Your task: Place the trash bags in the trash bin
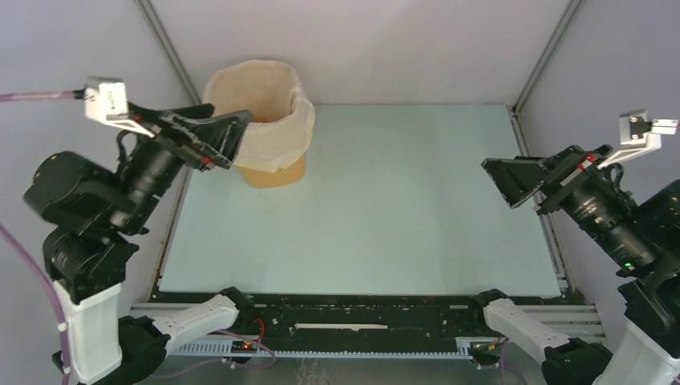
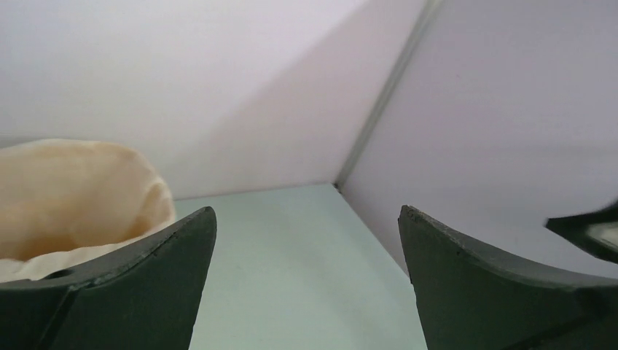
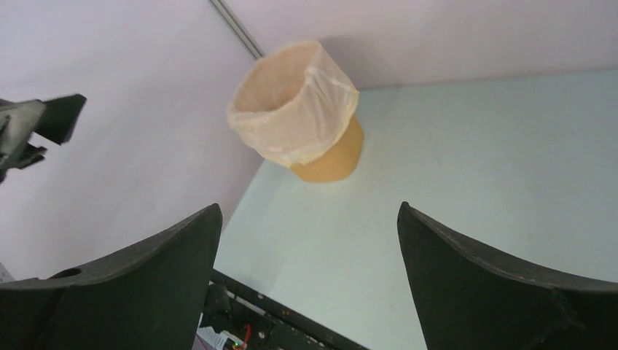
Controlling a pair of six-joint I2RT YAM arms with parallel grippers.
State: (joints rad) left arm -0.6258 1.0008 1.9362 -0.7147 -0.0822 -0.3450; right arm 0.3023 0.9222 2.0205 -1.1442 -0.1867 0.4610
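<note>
The yellow-orange trash bin [image 1: 277, 173] stands upright at the back left of the table. The cream-white trash bag [image 1: 269, 108] lines it, with its mouth open and folded down over the rim, so only the bin's base shows. My left gripper [image 1: 239, 140] is open and empty, raised just left of the bag's draped side. My right gripper [image 1: 499, 183] is open and empty, raised over the table's right edge. The right wrist view shows the bag [image 3: 295, 109] over the bin [image 3: 328, 157] far beyond my right gripper [image 3: 310, 215]. The left wrist view shows the bag [image 2: 73, 197] left of my left gripper [image 2: 306, 219].
The pale green table top [image 1: 385, 208] is walled by grey panels at the back and both sides. A black rail with wiring [image 1: 353, 317] runs along the near edge between the arm bases. The bin stands near the back left corner post [image 1: 168, 48].
</note>
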